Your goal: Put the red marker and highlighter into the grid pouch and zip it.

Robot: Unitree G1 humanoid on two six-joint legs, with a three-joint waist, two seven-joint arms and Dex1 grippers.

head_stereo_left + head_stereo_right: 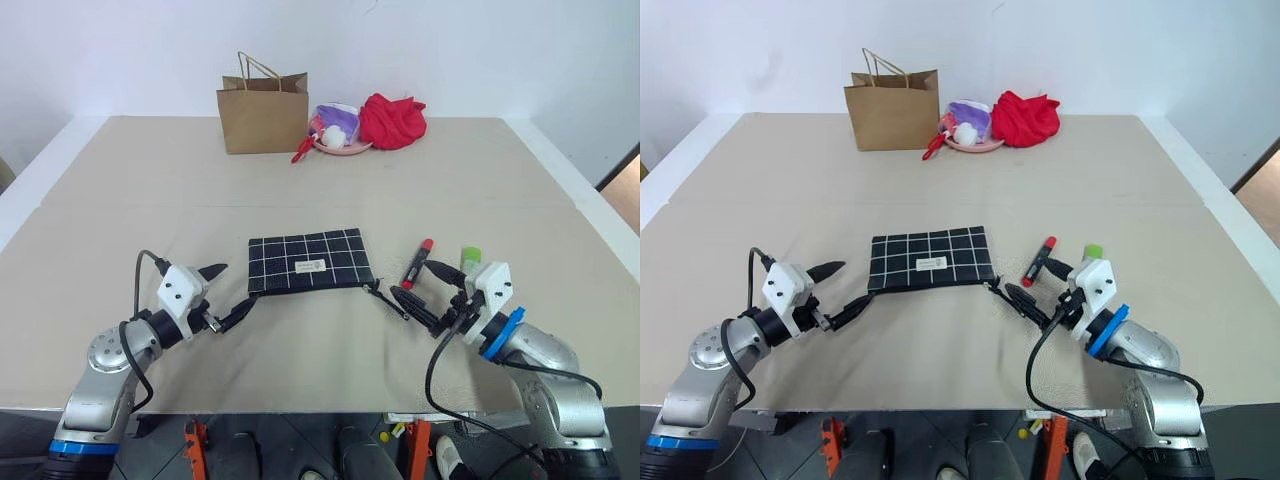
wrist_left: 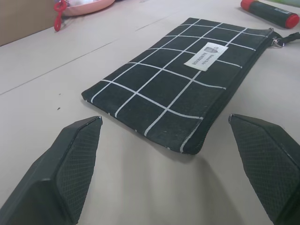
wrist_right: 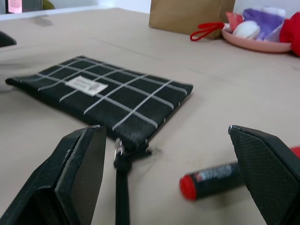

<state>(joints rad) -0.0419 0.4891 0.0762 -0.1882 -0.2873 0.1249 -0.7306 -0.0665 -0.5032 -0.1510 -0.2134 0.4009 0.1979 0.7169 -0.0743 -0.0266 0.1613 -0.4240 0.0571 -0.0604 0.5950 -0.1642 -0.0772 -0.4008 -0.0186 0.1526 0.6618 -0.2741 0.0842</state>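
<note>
The grid pouch (image 1: 310, 262) lies flat near the middle of the table (image 1: 150, 180), closer to its near edge than its far one, with the white label (image 2: 205, 56) face up. Its zipper runs along the near long side, and the black pull strap (image 1: 388, 297) trails off the right-hand corner toward the right gripper; whether the zipper is drawn shut cannot be made out.

Just right of the pouch and apart from it, the red marker (image 1: 416, 264) lies on the table with its red tip pointing toward the far edge. In the right wrist view its middle is hidden behind a finger. The highlighter (image 1: 470, 257) sits a little further right, and only its yellow-green top shows above the right gripper's white housing, the rest hidden.

The left gripper (image 1: 225, 292) hovers near the pouch's left end, fingers spread wide with nothing between them. The right gripper (image 1: 422, 285) sits near the pull strap and marker, likewise fully spread and empty; the marker lies between its fingers in the head views, but not touching them as far as can be seen.

At the table's far edge stand a brown paper bag (image 1: 262, 112), a pink dish (image 1: 342, 146) holding small purple and white items too small to identify, and a bunched red cloth (image 1: 392, 121).
</note>
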